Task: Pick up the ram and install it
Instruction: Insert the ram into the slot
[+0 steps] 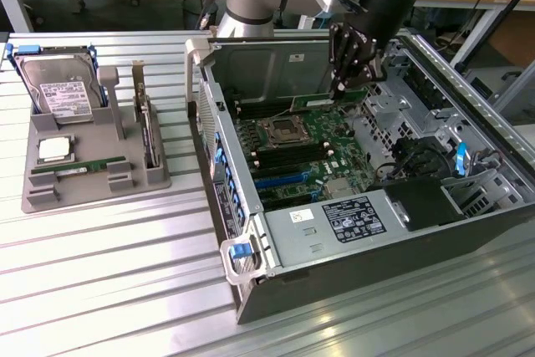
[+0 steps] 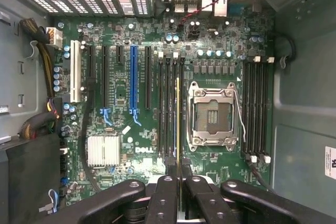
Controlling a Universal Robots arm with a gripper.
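1. Black, jointed fingers (image 2: 164, 198) of the tool (image 2: 178, 179) were pinched nearly closed on the ram (image 2: 178, 124). The ram was a thin green board, seen edge-on in the wrist view as a narrow yellowish line.
2. The ram stood on edge and ran straight out from between the fingertips. It lined up with the long black memory slots (image 2: 168, 108) just beside the square, metal-framed processor socket (image 2: 212, 116). Whether its lower edge touched a slot could not be told.
3. Around them lay the green motherboard (image 2: 152, 145), studded with small round capacitors and carrying a finned silver heat sink (image 2: 103, 150) and a blue card slot (image 2: 133, 77).
4. The board sat inside an open computer case (image 1: 368, 282) of dark sheet metal with blue plastic latches.
5. The case rested on a ribbed metal surface (image 1: 100, 290).
6. Well apart, toward the exterior view's left, a grey moulded tray (image 1: 42, 194) held a hard drive (image 1: 58, 89), a square silver chip (image 1: 54, 150) and a second green stick (image 1: 79, 170) lying flat.
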